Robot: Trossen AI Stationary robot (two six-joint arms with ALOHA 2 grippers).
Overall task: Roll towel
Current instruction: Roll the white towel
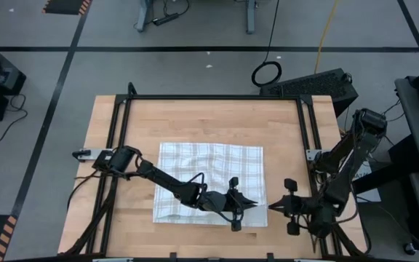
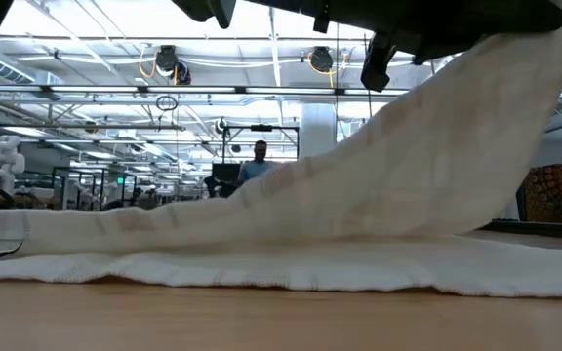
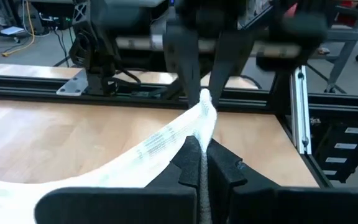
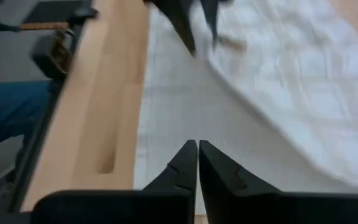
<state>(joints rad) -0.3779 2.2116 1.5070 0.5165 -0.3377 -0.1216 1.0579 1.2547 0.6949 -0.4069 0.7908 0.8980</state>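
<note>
The white checked towel [image 1: 209,164] lies spread on the wooden table, except for its near right part, which rises as a slanting sheet [image 2: 457,136]. My left gripper [image 1: 253,206] reaches across the towel from the table's left and is shut on that raised part. My right gripper [image 1: 272,207] stands just to the right of it, pointing toward the table's left. It is shut [image 4: 197,149] with nothing between its fingers and hovers above the flat cloth [image 4: 185,106]. The right wrist view shows the left fingers [image 4: 188,28] farther off. My left gripper pinches a bunched fold of the towel [image 3: 202,115] near its near right corner between its two fingers [image 3: 188,158]. The fingers come about level from the table's left. The pinched part is lifted clear and the cloth slopes down from it, fairly taut, to the rest lying flat on the table.
Black frame rails [image 1: 308,131] run along the table's sides and far edge. Bare wood [image 1: 209,120] lies beyond the towel's far edge. A black device [image 1: 311,84] sits off the far right corner. A person [image 2: 260,161] stands in the room behind.
</note>
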